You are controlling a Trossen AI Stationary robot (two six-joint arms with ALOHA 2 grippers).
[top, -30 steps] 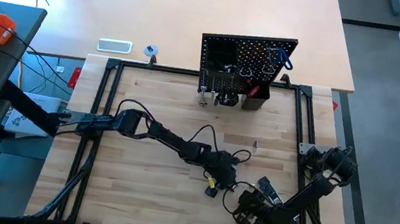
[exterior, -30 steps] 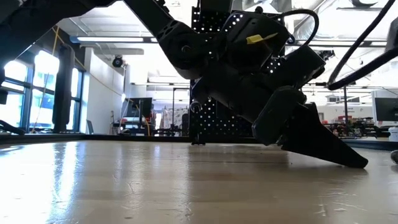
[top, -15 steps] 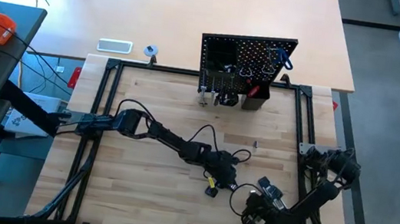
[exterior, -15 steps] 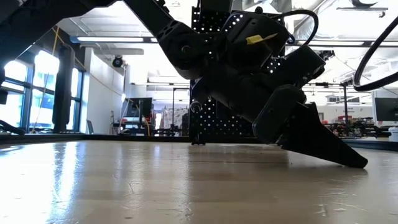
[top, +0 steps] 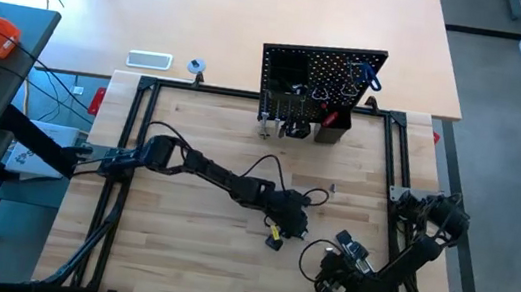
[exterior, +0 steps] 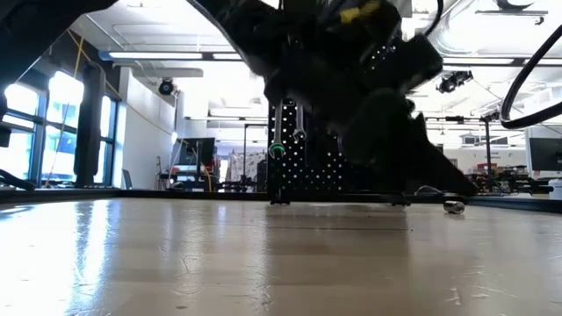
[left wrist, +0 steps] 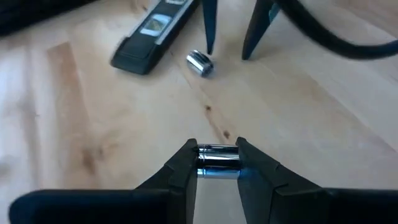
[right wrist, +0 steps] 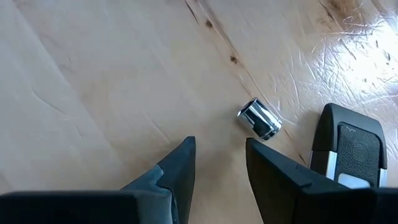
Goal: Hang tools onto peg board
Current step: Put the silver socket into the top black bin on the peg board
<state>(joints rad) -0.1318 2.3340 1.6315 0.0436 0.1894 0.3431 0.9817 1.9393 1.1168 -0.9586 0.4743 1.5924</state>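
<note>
My left gripper is shut on a small silver socket, above the table's middle. A second silver socket lies on its side on the wood, beside a black bar with a pale strip. My right gripper hangs open just above the table near that socket and touches nothing; its two fingers point down. The peg board stands upright at the table's far edge with several tools on its hooks. My left gripper pinches the small silver socket between the free ends of its two fingers. The fingers slant down toward the table. The socket lies crosswise from one finger to the other and is lifted clear of the wood.
A small black bin sits on the peg board's front. Beyond the far edge lie a white flat rectangle and a small tape roll. Bare wood stretches across the table's left and near parts.
My left gripper has risen from the table top with the socket between its fingers; in the low view its fingers no longer reach the wood. The loose socket on the table behind it has come into sight.
</note>
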